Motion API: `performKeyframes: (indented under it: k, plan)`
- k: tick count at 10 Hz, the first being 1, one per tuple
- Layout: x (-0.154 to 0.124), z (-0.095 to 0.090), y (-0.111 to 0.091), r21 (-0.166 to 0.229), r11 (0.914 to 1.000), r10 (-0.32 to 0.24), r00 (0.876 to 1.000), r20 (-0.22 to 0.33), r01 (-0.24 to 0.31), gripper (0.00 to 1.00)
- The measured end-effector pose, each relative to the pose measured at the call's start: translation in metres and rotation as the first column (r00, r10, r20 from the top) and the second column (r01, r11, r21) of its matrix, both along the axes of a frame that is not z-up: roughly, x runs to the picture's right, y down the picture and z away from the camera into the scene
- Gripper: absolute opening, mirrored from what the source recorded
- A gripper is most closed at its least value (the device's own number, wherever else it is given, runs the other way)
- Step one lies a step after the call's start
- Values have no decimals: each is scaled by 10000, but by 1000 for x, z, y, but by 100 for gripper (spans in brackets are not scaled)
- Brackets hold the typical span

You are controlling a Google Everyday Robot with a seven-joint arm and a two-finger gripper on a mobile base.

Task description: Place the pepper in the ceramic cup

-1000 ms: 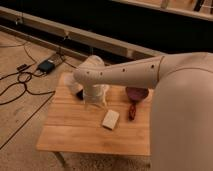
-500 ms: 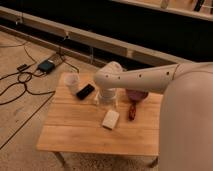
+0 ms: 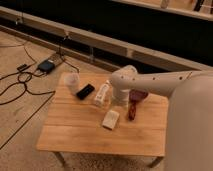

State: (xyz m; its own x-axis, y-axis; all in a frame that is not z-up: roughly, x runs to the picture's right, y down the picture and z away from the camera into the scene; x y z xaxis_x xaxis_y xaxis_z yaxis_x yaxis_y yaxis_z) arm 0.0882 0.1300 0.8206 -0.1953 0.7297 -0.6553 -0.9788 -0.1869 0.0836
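Note:
The pepper (image 3: 132, 111), small, dark red and elongated, lies on the wooden table (image 3: 75, 135) right of the middle, just in front of a dark maroon bowl. The ceramic cup (image 3: 71, 81), pale and cylindrical, stands upright near the table's back left corner. My white arm reaches in from the right, and its gripper (image 3: 120, 100) points down at the table between a clear bottle and the maroon bowl. It is a little left of and behind the pepper and far right of the cup. Nothing shows as held.
A clear plastic bottle (image 3: 102, 94) lies on its side near the middle. A flat black object (image 3: 85, 91) rests between it and the cup. The maroon bowl (image 3: 138, 95) sits at the back right, a small white block (image 3: 111, 119) in front. Cables (image 3: 30, 75) lie on the floor left.
My arm has swung from the table's left part toward the middle right, uncovering the cup, the black object and the bottle. The objects on the table have stayed put.

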Motion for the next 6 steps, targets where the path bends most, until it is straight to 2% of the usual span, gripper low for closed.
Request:
performKeyframes:
  k: [6]
  plan:
    - [48, 33, 5, -327, 9993, 161, 9989, -440, -175, 65]
